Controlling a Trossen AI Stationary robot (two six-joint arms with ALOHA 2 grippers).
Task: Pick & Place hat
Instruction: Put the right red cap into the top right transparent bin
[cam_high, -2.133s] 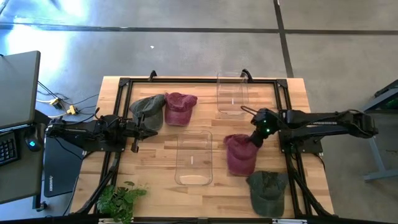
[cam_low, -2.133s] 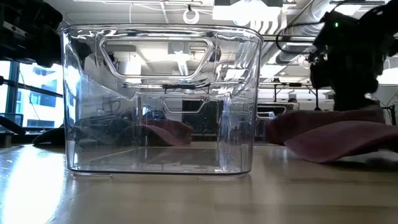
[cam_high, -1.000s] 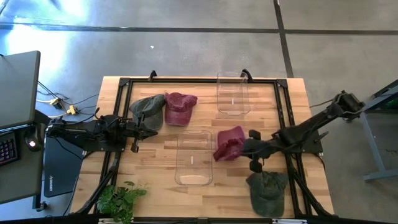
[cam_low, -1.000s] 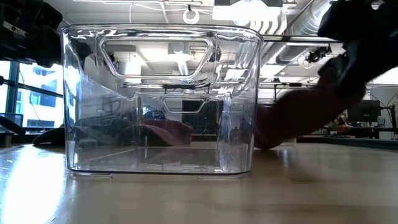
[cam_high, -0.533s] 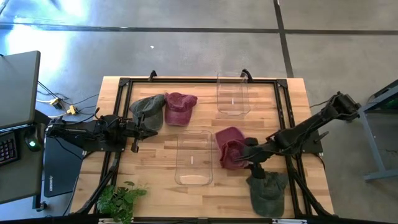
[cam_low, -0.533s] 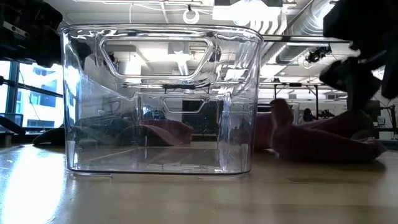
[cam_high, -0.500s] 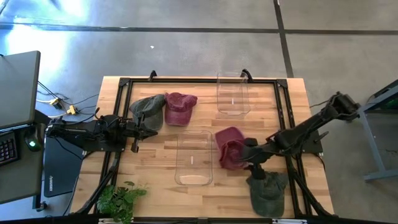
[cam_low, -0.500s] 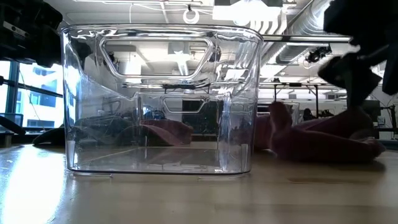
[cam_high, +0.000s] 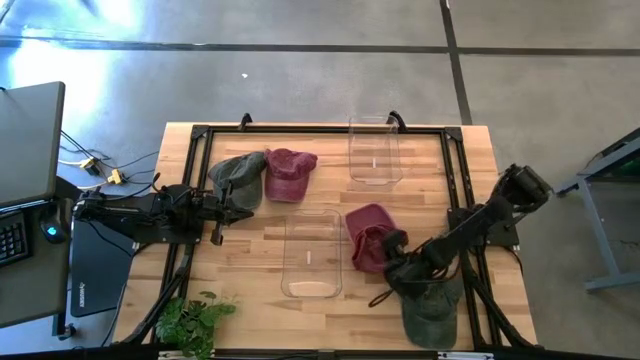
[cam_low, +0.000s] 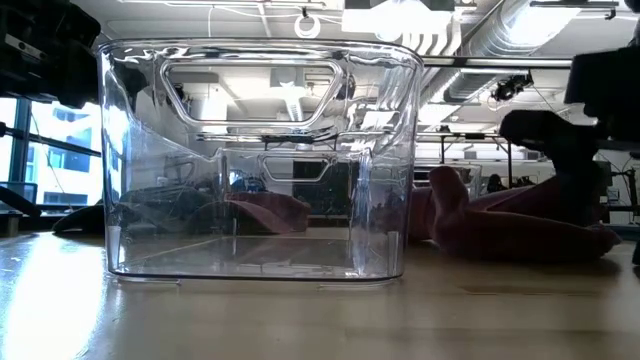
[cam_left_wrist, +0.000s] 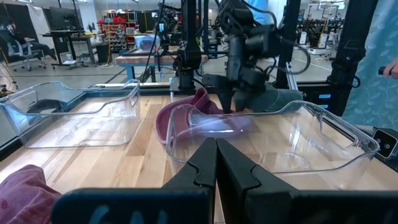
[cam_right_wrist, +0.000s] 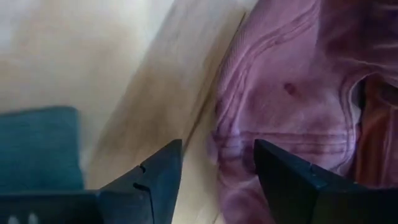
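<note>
**Low view: maroon hat lies on the table, my right hand spread above it**

Low view looks through the near clear bin (cam_low: 258, 160), which fills most of that picture; right of it the maroon hat (cam_low: 510, 228) lies crumpled on the wooden table (cam_low: 300, 320), with my right arm dark above it.

From above, starting at the table's near edge: a green plant (cam_high: 190, 320) sits at the near left corner and a grey-green hat (cam_high: 430, 305) lies by the near right corner. My right hand (cam_high: 393, 268) hangs just past that hat, fingers spread, gripping nothing; the maroon hat (cam_high: 368, 235) lies just beside it, between my hand and the near clear bin (cam_high: 312, 252), outside the bin. My right wrist view shows my two fingers (cam_right_wrist: 152, 171) apart, the left one over bare wood, the right one over the edge of the maroon cloth (cam_right_wrist: 292, 93).

My left hand (cam_high: 216, 235) waits over the table's left side, fingers pressed together and empty. Farther on, another grey-green hat (cam_high: 238, 178) and a second maroon hat (cam_high: 289, 172) lie touching near the far left corner. A second clear bin (cam_high: 374, 150) stands at the far edge.
</note>
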